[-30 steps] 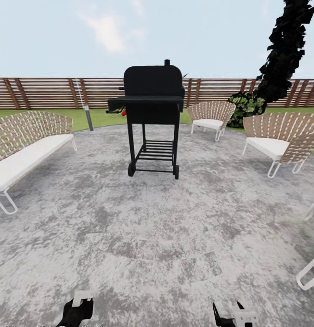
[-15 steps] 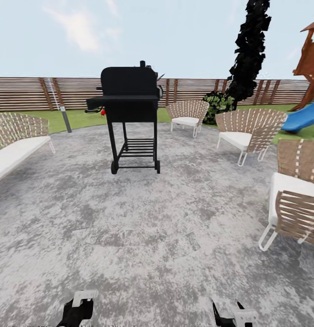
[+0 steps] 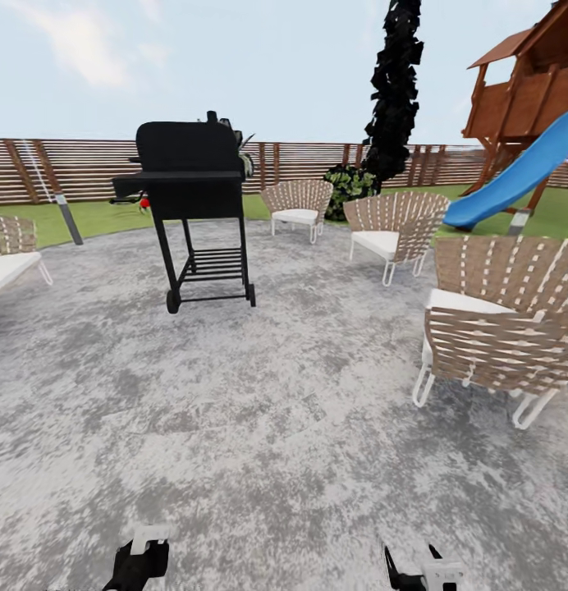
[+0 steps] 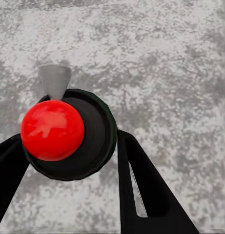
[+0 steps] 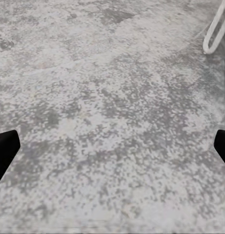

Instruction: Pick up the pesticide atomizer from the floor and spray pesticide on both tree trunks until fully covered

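Observation:
The pesticide atomizer (image 4: 52, 130) is seen from above in the left wrist view: a round black body with a red top and a small grey nozzle. My left gripper (image 4: 68, 146) is shut on it, one black finger on each side, over the grey mottled floor (image 4: 161, 63). In the head view the left gripper (image 3: 140, 558) and the right gripper (image 3: 419, 570) sit low at the frame's bottom edge. The right gripper (image 5: 112, 146) is open, nothing between its fingers, above bare floor (image 5: 117, 97). A tall tree is in view behind the chairs.
A black grill (image 3: 194, 209) on wheels stands ahead left. Woven chairs (image 3: 501, 328) line the right side, another (image 3: 396, 230) farther back. Behind are a near-black tree (image 3: 395, 90), a blue slide (image 3: 522, 172) with a wooden playhouse, lawn and a slatted fence (image 3: 79, 168).
The whole head view has swung to the right: grill and chairs slid leftward in the picture, and the slide and playhouse came in. Both grippers look unchanged.

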Controlling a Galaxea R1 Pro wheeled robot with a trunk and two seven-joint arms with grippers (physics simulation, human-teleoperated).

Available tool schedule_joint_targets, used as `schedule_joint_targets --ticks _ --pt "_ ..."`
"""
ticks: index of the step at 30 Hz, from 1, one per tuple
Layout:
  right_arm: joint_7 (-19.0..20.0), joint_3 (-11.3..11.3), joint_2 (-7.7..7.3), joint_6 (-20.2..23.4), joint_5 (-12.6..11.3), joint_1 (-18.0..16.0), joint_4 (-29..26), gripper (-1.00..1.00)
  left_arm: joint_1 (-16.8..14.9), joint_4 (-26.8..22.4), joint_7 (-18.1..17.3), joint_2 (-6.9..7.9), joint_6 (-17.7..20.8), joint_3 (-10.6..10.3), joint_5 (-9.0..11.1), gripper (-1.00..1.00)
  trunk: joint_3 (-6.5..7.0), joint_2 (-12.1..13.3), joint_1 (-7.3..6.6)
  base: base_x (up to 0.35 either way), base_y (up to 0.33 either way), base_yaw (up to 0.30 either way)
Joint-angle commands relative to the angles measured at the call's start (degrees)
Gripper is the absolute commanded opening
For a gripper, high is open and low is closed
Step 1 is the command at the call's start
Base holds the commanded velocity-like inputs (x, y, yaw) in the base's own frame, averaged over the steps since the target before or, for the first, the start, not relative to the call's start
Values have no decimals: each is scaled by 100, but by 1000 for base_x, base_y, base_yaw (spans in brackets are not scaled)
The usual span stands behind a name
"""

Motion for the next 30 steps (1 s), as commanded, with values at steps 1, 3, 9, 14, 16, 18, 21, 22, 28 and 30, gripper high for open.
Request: schedule_joint_targets --ticks 1,3,9,14,16,18,21,22,28,30 --pt "7 2 0 -15 -1 -4 6 100 -1 2 6 1 -17 0 24 -100 -5 -2 -5 -336 0 -300" --pt "7 2 0 -15 -1 -2 6 100 -1 3 6 1 -17 0 24 -100 -5 -2 -5 -336 0 -300" --pt "7 2 0 -15 -1 0 6 100 -1 1 6 1 -19 0 24 -100 -5 -2 -5 -337 0 -300" --pt "7 2 0 -15 -1 0 6 100 -1 1 7 1 -21 0 24 -100 -5 -2 -5 -337 0 -300" --pt "7 2 0 -15 -1 1 6 100 -1 3 6 1 -22 1 24 -100 -5 -2 -5 -337 0 -300" --pt "7 2 0 -15 -1 0 6 100 -1 2 5 1 -20 -3 24 -100 -5 -2 -5 -337 0 -300" --pt "7 2 0 -15 -1 1 6 100 -1 4 6 1 -20 -1 24 -100 -5 -2 -5 -337 0 -300" --pt "7 2 0 -15 -1 0 6 100 -1 4 4 1 -21 -1 24 -100 -5 -2 -5 -337 0 -300" --pt "7 2 0 -15 -1 -3 6 100 -1 -2 6 1 -20 2 24 -100 -5 -2 -5 -337 0 -300" --pt "7 2 0 -15 -1 -3 6 100 -1 0 5 1 -23 2 24 -100 -5 -2 -5 -337 0 -300"
